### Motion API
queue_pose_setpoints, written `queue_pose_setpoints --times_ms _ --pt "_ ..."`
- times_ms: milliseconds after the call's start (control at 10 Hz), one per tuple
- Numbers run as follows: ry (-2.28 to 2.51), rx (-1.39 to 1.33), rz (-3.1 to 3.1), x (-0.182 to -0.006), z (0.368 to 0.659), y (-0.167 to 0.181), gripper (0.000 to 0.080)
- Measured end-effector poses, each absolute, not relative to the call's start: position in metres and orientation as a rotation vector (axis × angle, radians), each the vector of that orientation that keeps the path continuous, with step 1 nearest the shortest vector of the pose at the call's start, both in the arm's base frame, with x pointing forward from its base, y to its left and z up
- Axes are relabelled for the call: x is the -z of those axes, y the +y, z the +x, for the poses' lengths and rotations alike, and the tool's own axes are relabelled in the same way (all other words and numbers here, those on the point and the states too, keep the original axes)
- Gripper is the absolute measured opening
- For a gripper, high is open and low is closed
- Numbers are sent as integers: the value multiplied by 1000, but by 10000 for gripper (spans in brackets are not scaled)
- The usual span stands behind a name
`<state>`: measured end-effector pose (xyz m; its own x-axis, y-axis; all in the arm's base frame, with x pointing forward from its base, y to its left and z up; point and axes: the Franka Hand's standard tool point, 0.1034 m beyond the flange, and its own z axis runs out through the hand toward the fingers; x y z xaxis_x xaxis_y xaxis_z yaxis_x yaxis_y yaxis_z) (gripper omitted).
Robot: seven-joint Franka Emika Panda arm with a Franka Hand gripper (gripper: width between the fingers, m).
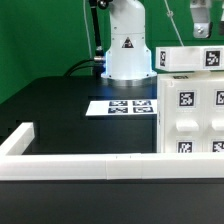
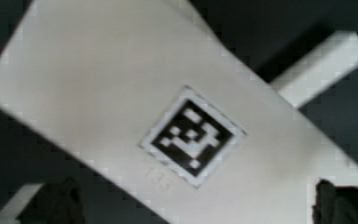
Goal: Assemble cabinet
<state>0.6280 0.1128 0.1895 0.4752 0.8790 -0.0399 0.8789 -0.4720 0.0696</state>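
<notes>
The cabinet (image 1: pixel 195 115), a large white box with tagged square panels, stands at the exterior view's right. A smaller flat white tagged piece (image 1: pixel 190 58) lies on top of it. My gripper (image 1: pixel 202 36) hangs just above that piece. In the wrist view the white piece (image 2: pixel 140 90) with one tag fills most of the frame, turned at an angle. My gripper (image 2: pixel 202 208) is open. Its dark fingers (image 2: pixel 59 203) stand wide apart on either side of the piece. One finger shows a dark gap to the piece and the other is at its edge.
The marker board (image 1: pixel 120 105) lies on the black table in front of the robot base (image 1: pixel 127 50). A long low white L-shaped rail (image 1: pixel 90 163) runs along the front, with its short leg at the exterior view's left. Green backdrop behind.
</notes>
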Motion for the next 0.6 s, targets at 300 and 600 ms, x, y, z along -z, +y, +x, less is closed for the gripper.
queue_pose_setpoints --times_ms 300,600 --pt "2027 89 2184 -186 627 118 649" --pt "2196 110 2021 -186 628 112 649"
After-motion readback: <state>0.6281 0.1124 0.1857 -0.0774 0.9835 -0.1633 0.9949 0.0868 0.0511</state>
